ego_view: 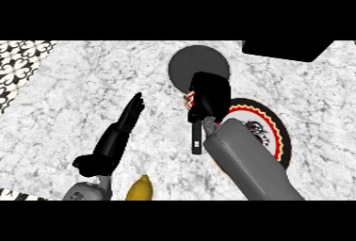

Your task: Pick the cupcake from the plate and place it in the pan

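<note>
Our right hand (207, 96) curls its fingers round the cupcake (189, 100) beside the pan (198, 63); our left hand (128, 115) rests with straight fingers.

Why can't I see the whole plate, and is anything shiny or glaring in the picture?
Head view: the right hand and its grey forearm cover much of the plate; no glare shows on the marbled counter or the dark round pan; the left hand is plain black, detail hard to see.
</note>
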